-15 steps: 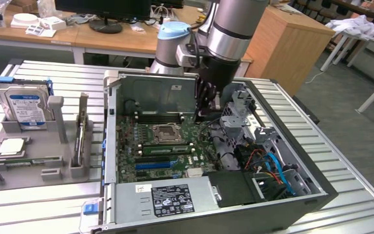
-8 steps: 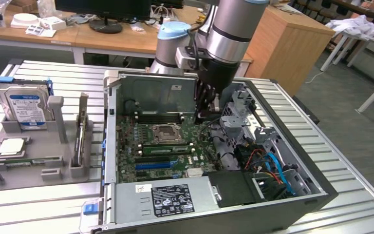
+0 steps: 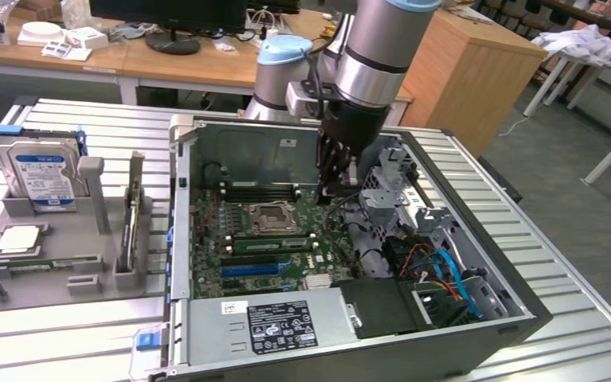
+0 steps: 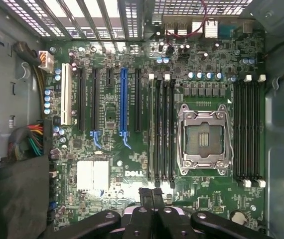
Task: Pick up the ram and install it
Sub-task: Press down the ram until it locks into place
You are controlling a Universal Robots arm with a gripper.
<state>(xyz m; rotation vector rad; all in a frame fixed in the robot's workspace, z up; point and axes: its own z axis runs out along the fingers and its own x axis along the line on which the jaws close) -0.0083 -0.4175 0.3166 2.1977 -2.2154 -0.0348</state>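
Over on the exterior view's left, leave the grey rack and its hard drive alone. Near the middle, the ram seems to stand in a slot beside the socket. To its right your gripper hangs, fingers pressed together, holding nothing. To seat the ram well, keep any push gentle and straight down.

The motherboard is green, the gripper black.

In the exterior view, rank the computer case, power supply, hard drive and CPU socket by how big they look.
1. Case, largest.
2. Power supply.
3. Hard drive; it sits farther from the camera, so this gap is unsure.
4. CPU socket, smallest.
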